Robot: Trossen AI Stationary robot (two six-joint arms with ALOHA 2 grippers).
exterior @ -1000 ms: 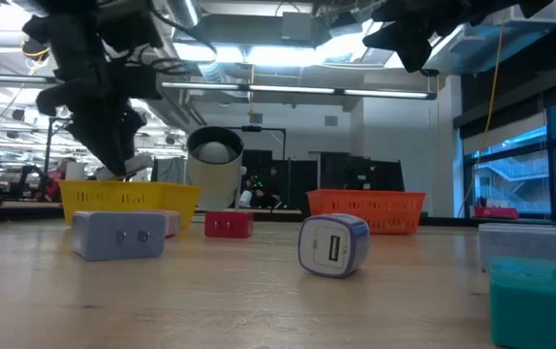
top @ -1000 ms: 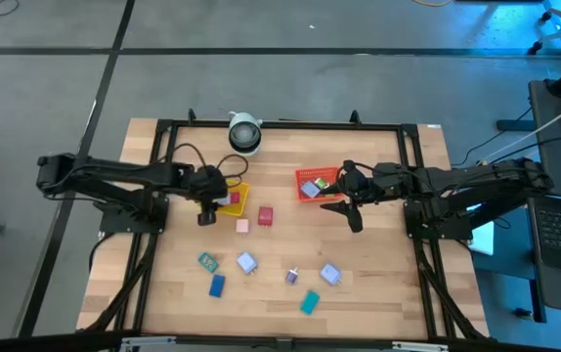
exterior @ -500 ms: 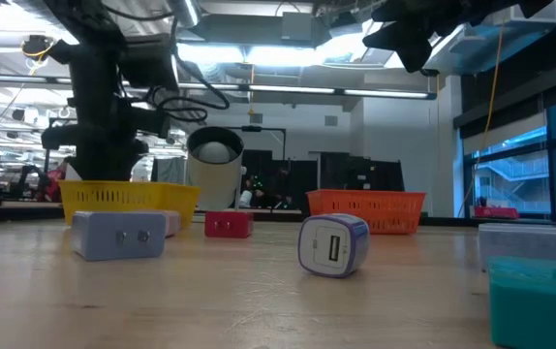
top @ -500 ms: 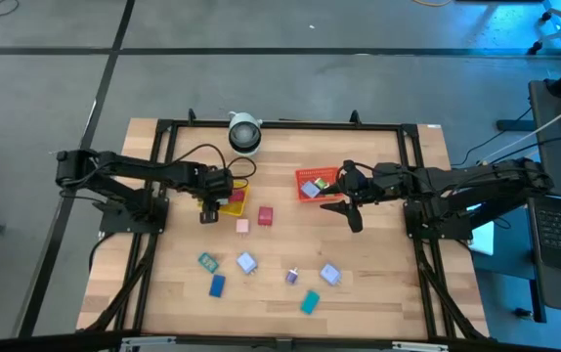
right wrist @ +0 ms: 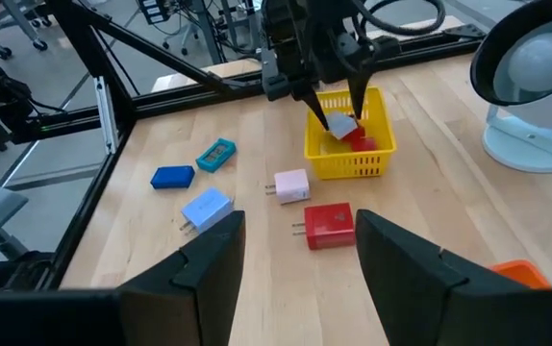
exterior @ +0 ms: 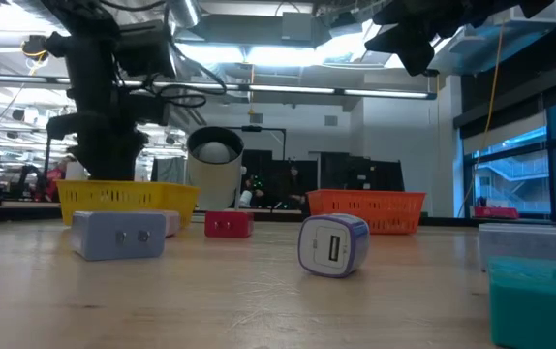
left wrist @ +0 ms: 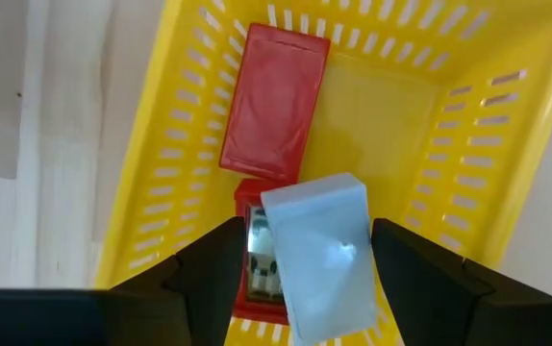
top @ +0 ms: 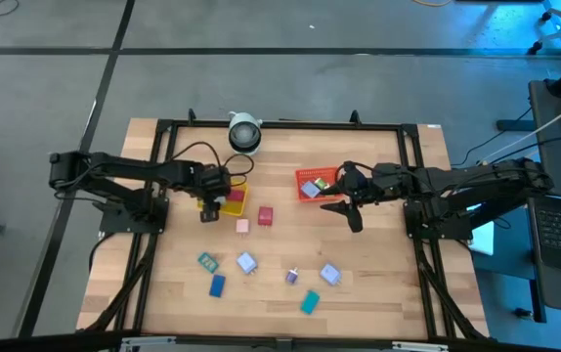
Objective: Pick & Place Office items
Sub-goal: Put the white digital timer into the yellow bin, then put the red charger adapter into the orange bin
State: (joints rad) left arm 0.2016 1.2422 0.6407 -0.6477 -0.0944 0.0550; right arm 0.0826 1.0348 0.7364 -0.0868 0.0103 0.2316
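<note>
My left gripper [left wrist: 305, 279] hangs open over the yellow tray [left wrist: 189, 86], fingers pointing down into it. A pale blue block [left wrist: 324, 255] sits tilted between the fingers, over a small red piece [left wrist: 257, 259] and next to a flat red piece [left wrist: 274, 91]. The right wrist view shows the same block [right wrist: 341, 123] at the left gripper's fingertips in the tray [right wrist: 348, 154]. My right gripper [top: 344, 205] waits open in the air beside the red tray [top: 315, 183], nothing between its fingers. Several office items lie loose on the table. My left gripper's fingers stand on either side of the pale blue block, coming from above. A gap shows at one finger [left wrist: 213, 279]. The block's edge runs right along the other finger [left wrist: 406, 279], and I cannot tell whether it touches.
Loose on the wood: a red block [top: 265, 215], a pink one [top: 242, 226], teal [top: 206, 261], pale blue [top: 246, 263], blue [top: 217, 286], purple [top: 291, 277], whitish [top: 330, 275] and teal [top: 309, 302]. A white round device [top: 244, 133] stands at the far edge.
My left gripper has gone toward the yellow tray and down, straightening from a slant to nearly upright. The pale block at its tips, which showed above the tray's rim in the low view, has sunk behind the tray's wall.
</note>
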